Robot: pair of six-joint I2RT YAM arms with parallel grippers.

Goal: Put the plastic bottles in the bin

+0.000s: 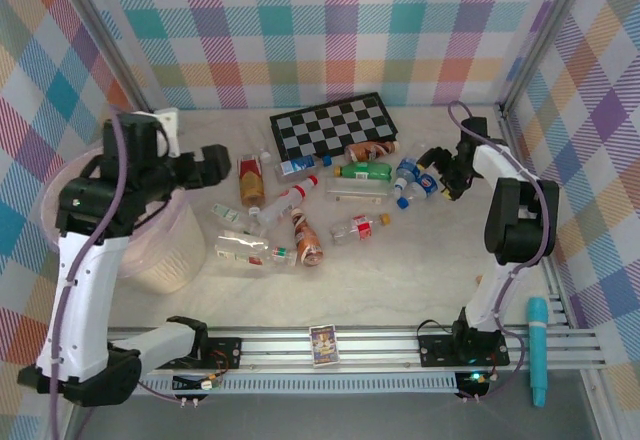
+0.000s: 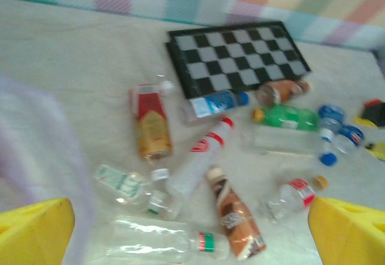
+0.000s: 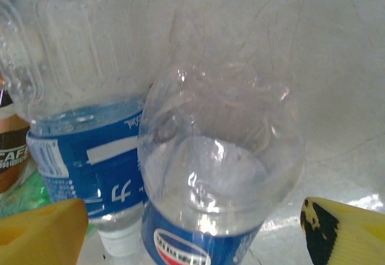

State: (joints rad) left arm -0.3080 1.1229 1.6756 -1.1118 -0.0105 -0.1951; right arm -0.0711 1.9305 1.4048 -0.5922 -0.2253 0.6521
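Observation:
Several plastic bottles lie scattered mid-table: a brown one with a red label (image 1: 250, 178) (image 2: 150, 123), a white one with red bands (image 1: 290, 200) (image 2: 201, 153), a brown coffee one (image 1: 308, 238) (image 2: 234, 217) and a green one (image 1: 365, 170) (image 2: 289, 117). The bin (image 1: 165, 260) stands at the left. My left gripper (image 1: 222, 165) (image 2: 191, 208) hangs open above the bin's right edge with nothing between its fingers. My right gripper (image 1: 435, 175) (image 3: 194, 208) is low at the right, open, with its fingers on either side of a clear blue-labelled bottle (image 3: 210, 174). A second blue-labelled bottle (image 3: 84, 150) lies against that one.
A black-and-white checkerboard (image 1: 335, 125) (image 2: 237, 57) lies at the back, touching some bottles. A small card box (image 1: 322, 343) sits on the front rail, and a teal pen-shaped object (image 1: 537, 345) at the far right. Plaid cloth walls close in three sides.

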